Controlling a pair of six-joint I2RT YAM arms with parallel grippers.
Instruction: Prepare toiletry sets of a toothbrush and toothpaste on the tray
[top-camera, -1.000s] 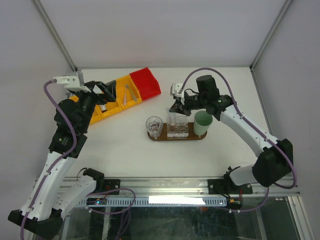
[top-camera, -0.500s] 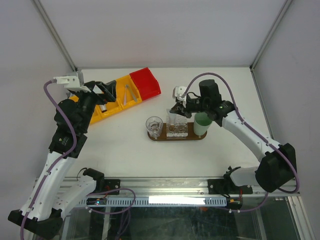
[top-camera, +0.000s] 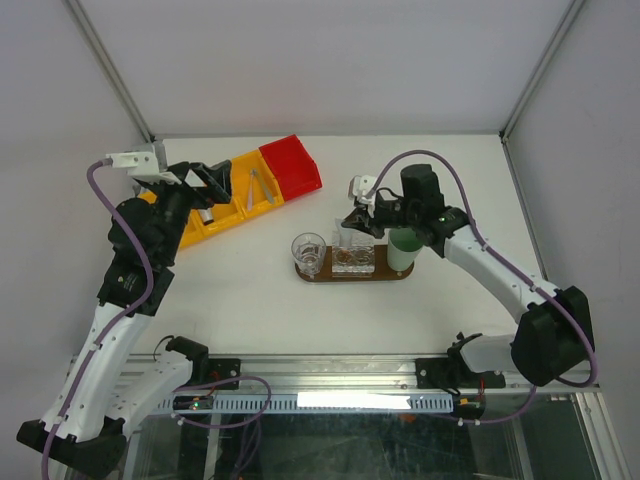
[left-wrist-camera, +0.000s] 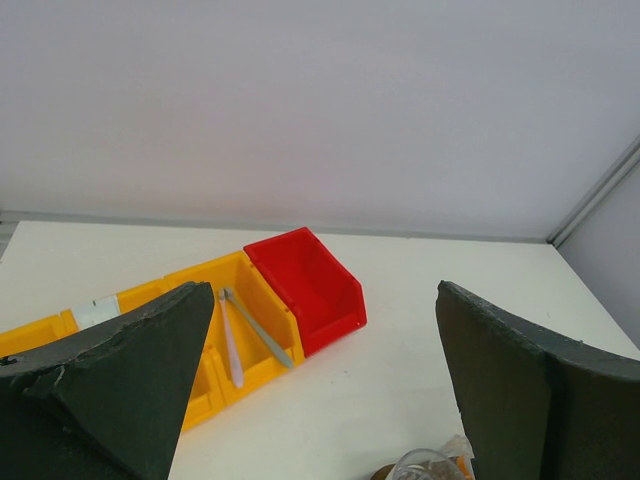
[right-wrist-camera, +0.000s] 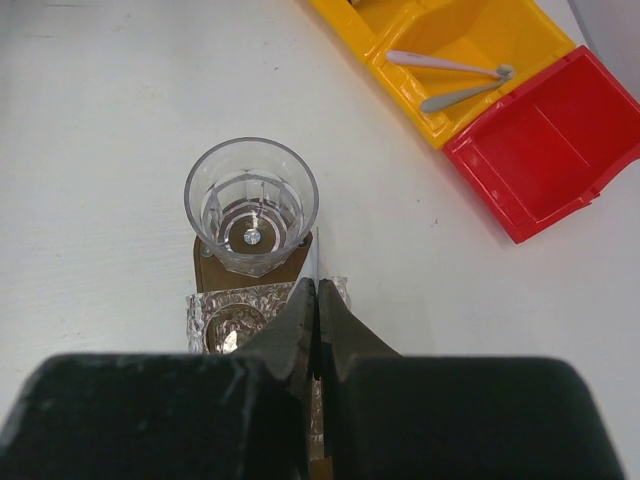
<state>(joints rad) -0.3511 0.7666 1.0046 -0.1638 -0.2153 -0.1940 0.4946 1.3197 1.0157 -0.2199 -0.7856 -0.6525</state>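
Note:
The dark brown tray (top-camera: 392, 277) lies mid-table with a clear glass (top-camera: 308, 251), a clear cut-glass dish (top-camera: 355, 259) and a mint-green cup (top-camera: 402, 251) on it. My right gripper (top-camera: 353, 222) hangs over the dish, shut on a pale toothpaste tube whose tip points down at the tray's (right-wrist-camera: 203, 270) back edge beside the glass (right-wrist-camera: 251, 205). My left gripper (top-camera: 205, 185) is open and empty above the yellow bins (top-camera: 225, 205). Two toothbrushes (left-wrist-camera: 245, 335) lie in a yellow bin (left-wrist-camera: 200, 285); a pale tube (left-wrist-camera: 97, 310) shows in another.
An empty red bin (top-camera: 292, 168) stands at the right end of the yellow row; it also shows in the left wrist view (left-wrist-camera: 305, 285) and the right wrist view (right-wrist-camera: 545, 150). Enclosure posts rise at the back corners.
My right gripper has moved slightly right and lower over the tray, still holding the toothpaste tube. The left arm has not moved.

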